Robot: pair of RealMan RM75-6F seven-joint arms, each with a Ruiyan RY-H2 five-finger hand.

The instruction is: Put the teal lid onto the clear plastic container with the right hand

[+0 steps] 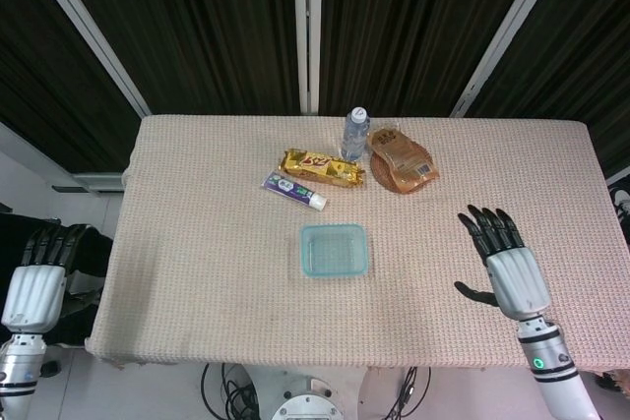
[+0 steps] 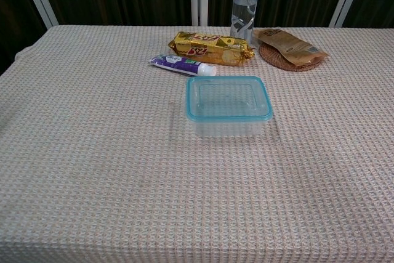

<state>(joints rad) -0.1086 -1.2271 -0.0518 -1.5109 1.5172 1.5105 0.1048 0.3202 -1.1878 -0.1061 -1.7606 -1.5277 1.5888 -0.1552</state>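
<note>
— Lid and box?
— Clear box [image 2: 228, 108] sitting near the middle of the frame in the chest view, a little right of centre, on the woven desk [image 2: 92, 152]. Teal lid [image 2: 228, 115] resting on its rim, level all round as far as visible. Same box [image 1: 334, 250] below centre in the head view.

— Right hand?
— Down in the lower right of the head view [image 1: 506, 263], well apart from the box, over the desk near its right edge. Fingers stretched out and spread, pointing toward the top of the frame, thumb out to the left. Nothing held. Out of the chest view altogether.

— Left hand?
— At the lower left edge of the head view [image 1: 33, 282], off the desk, beside its left edge. Back of the hand facing up, fingers straight and close side by side, holding nothing.

— Anything else on the desk?
— Behind the box in the chest view: purple toothpaste tube [image 2: 182, 64], gold biscuit packet [image 2: 211, 47] just beyond it, water bottle [image 2: 244, 8] standing upright at the top of the frame, and a brown snack pouch [image 2: 290, 45] lying on a round woven coaster [image 2: 289, 62] to the right of the bottle.
</note>
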